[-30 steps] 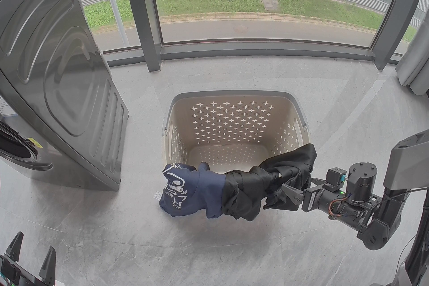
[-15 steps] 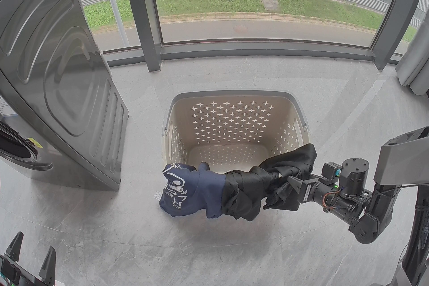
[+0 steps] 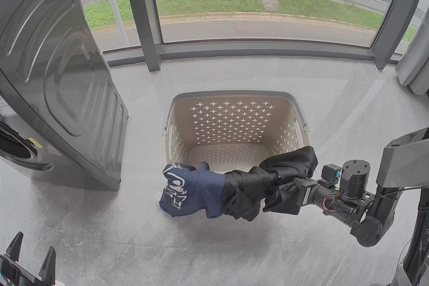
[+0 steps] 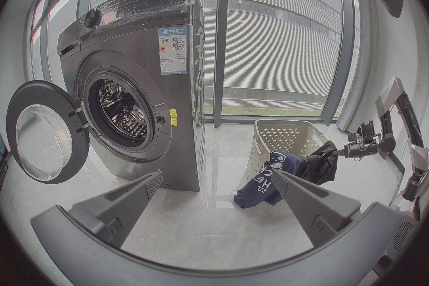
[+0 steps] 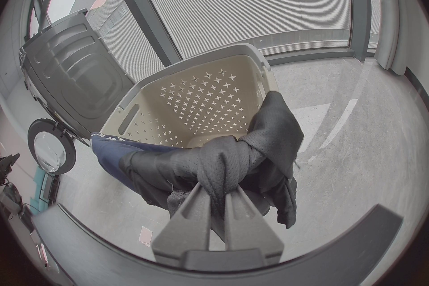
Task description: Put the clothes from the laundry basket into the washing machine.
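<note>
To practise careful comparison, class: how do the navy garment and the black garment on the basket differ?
The navy garment carries white print; the black garment is plain. The right pincer is shut on the black garment; the navy garment hangs ungripped. Both drape over the near rim of the laundry basket.

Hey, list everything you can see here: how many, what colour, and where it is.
washing machine: one, dark grey, left of the basket, round door open
laundry basket: one, beige, middle of the scene
black garment: one, black, draped over the basket's near rim
navy garment: one, navy with white print, on that rim beside the black one
curtain: one, grey, far right
left hand: one, dark grey, open, low near the washing machine
right hand: one, dark grey, shut on the black garment
</note>
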Robot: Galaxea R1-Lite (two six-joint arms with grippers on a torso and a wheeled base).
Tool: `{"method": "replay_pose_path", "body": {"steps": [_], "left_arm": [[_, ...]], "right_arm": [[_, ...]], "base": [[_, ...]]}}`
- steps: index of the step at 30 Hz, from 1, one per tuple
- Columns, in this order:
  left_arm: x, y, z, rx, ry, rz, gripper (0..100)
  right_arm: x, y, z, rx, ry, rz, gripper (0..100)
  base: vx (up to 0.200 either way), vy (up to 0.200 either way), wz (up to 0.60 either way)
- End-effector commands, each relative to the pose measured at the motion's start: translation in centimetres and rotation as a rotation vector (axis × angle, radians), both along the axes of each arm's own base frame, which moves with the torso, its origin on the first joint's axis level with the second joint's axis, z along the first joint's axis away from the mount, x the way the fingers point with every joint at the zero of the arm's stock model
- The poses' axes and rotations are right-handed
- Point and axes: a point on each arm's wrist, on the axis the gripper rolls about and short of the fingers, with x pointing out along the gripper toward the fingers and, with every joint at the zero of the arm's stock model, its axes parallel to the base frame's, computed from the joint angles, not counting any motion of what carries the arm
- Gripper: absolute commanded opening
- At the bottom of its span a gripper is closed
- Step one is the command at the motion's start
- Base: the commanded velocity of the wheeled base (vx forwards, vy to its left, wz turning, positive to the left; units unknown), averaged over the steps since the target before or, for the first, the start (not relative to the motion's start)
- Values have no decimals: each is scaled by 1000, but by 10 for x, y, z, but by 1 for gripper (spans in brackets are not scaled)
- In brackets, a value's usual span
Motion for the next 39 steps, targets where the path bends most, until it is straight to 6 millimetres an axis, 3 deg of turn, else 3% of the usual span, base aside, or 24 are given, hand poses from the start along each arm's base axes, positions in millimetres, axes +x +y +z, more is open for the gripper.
{"method": "replay_pose_path", "body": {"steps": [1, 3, 7, 18, 29, 39], "left_arm": [[0, 0, -4, 0, 6, 1, 100], [0, 0, -4, 0, 7, 1, 100], [0, 0, -4, 0, 6, 1, 100], [0, 0, -4, 0, 6, 1, 100], [0, 0, -4, 0, 6, 1, 100], [0, 0, -4, 0, 6, 1, 100]], "right_arm": [[-24, 3, 29, 25, -62, 38, 0], [-41, 5, 50, 44, -108, 58, 0], [-54, 4, 65, 55, -128, 76, 0], [-69, 5, 97, 107, -225, 108, 0], [-86, 1, 168, 140, -286, 137, 0], [-95, -6, 157, 57, -247, 98, 0]], "base": [[0, 0, 0], [0, 0, 0], [0, 0, 0], [0, 0, 0], [0, 0, 0], [-140, 0, 0]]}}
